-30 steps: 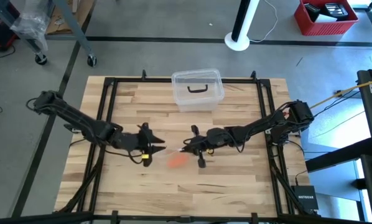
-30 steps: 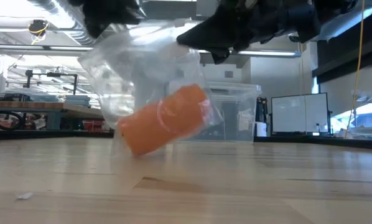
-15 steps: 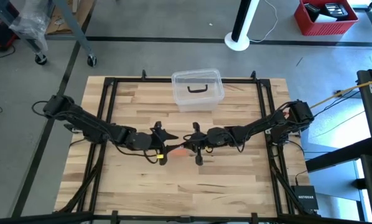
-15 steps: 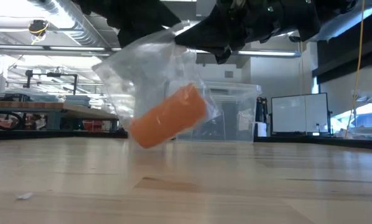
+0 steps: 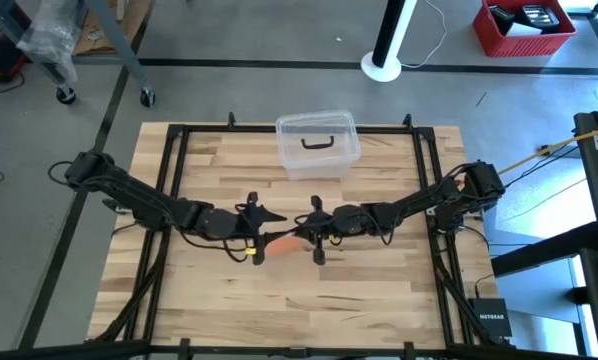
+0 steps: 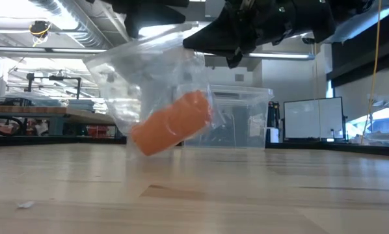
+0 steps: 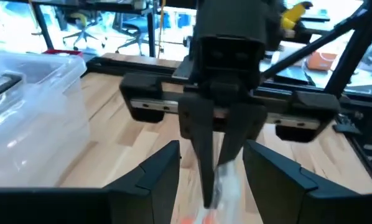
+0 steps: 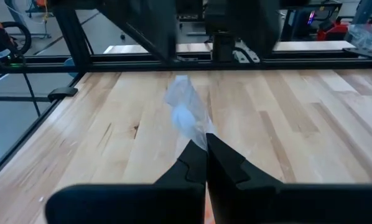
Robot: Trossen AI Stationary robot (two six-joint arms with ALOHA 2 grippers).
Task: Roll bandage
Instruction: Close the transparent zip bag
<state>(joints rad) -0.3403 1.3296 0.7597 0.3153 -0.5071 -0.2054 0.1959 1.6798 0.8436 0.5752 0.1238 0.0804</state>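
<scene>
Early stage: the bandage (image 6: 172, 123) (a rolled cylinder) hangs inside its wrapper (image 6: 139, 78), pinched by the clenched right gripper (image 5: 314, 240); left gripper (image 5: 262, 232) released. Unwrapping remains.

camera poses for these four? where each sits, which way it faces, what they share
High: overhead, angled down; both arms, table.
Low: tabletop height, level; bandage in wrapper, arms above.
Left wrist: past own open fingers at right gripper.
Right wrist: past own shut fingers at wrapper.
Shared: clear box in high, low, left wrist.
</scene>
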